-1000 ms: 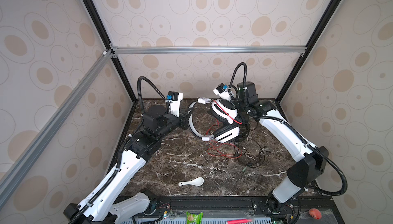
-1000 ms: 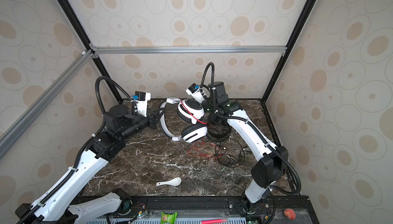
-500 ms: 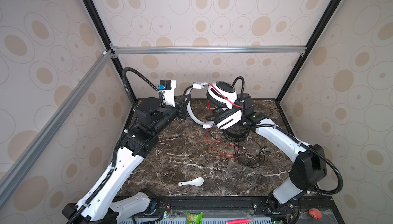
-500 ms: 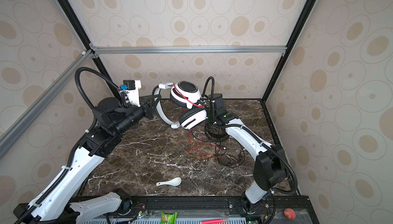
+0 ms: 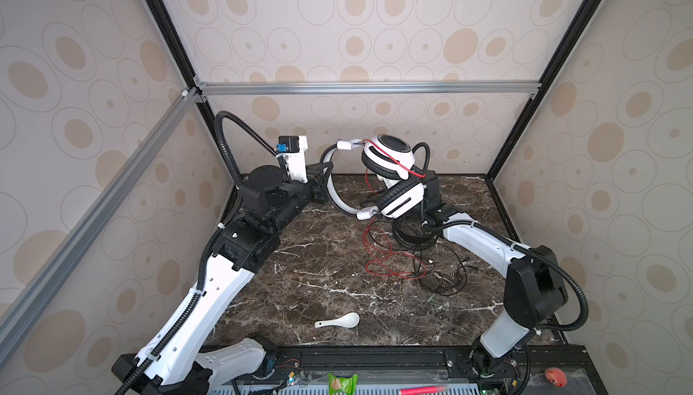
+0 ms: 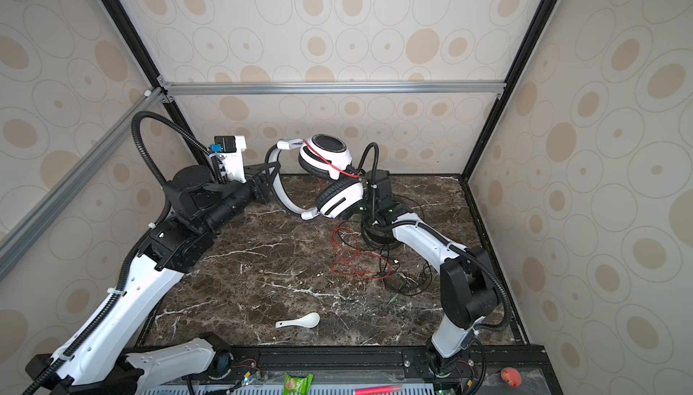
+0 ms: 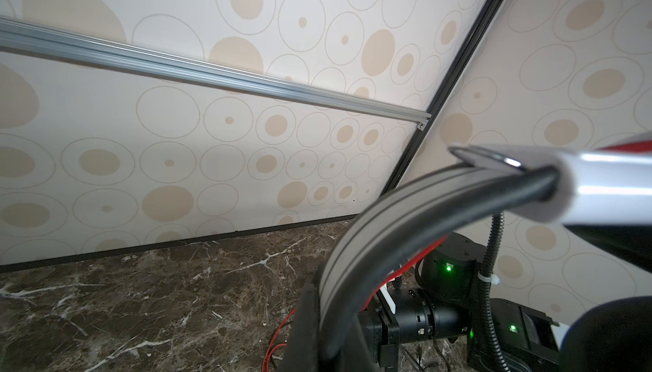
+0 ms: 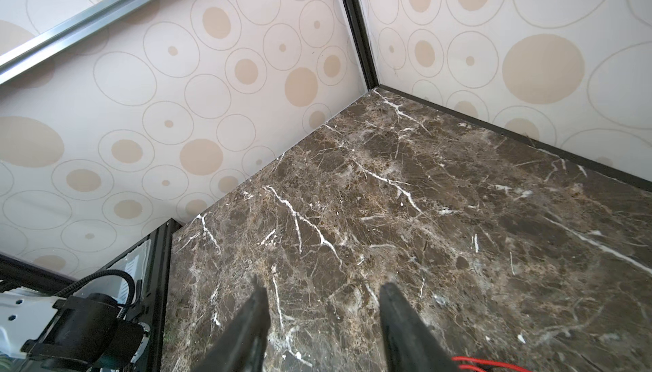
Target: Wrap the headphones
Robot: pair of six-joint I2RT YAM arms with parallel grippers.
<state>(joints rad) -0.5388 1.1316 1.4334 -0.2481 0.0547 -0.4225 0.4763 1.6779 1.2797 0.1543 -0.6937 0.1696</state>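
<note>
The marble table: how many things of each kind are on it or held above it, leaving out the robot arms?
Headphones: 2, the white headphones held up and the black headphones lying on the table
Cords: 2, the red cord and the black cord
Spoons: 1, the white spoon
Total: 5

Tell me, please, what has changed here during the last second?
The left gripper, shut on the band, lifted the white headset higher and farther back. The right gripper sank toward the table, open and empty. The black headset and the spoon stayed in place.
</note>
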